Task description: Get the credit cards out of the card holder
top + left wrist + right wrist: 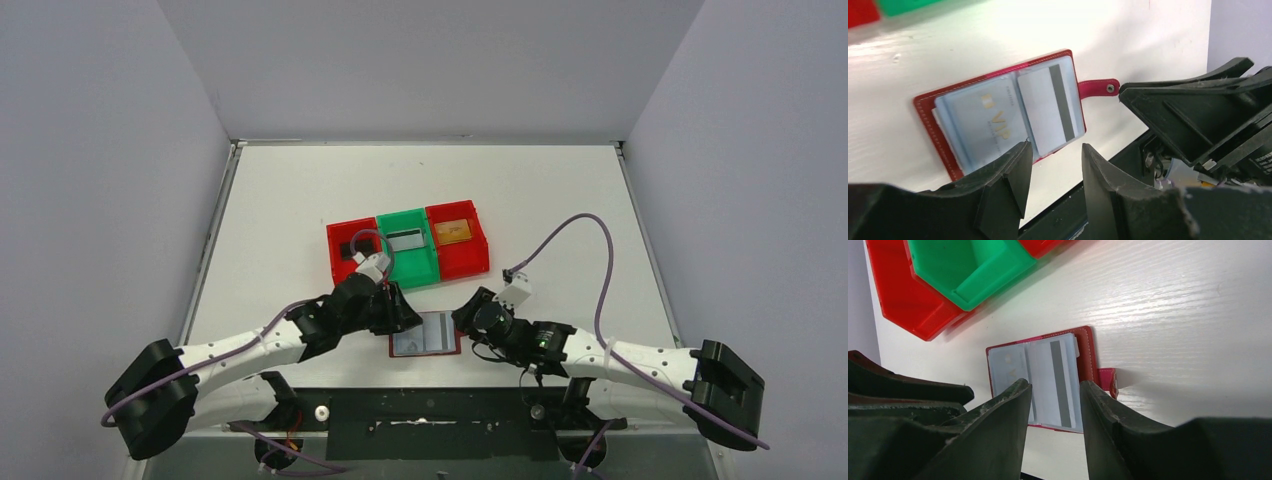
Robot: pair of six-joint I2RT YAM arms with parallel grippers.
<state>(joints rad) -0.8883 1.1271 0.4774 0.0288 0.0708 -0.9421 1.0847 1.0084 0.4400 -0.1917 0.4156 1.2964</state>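
Two credit cards (1048, 110) in card holder (1088, 360); three bins (410, 270).

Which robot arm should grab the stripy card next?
Right, probably. The stripy card sits in the card holder's half by the tab, nearest the right gripper, lined up between its open jaws.

A white wood-grain table (300, 190) sits boxed in by plain pale grey walls (430, 60) under even light, with a black mounting plate (430, 412) along its near edge.
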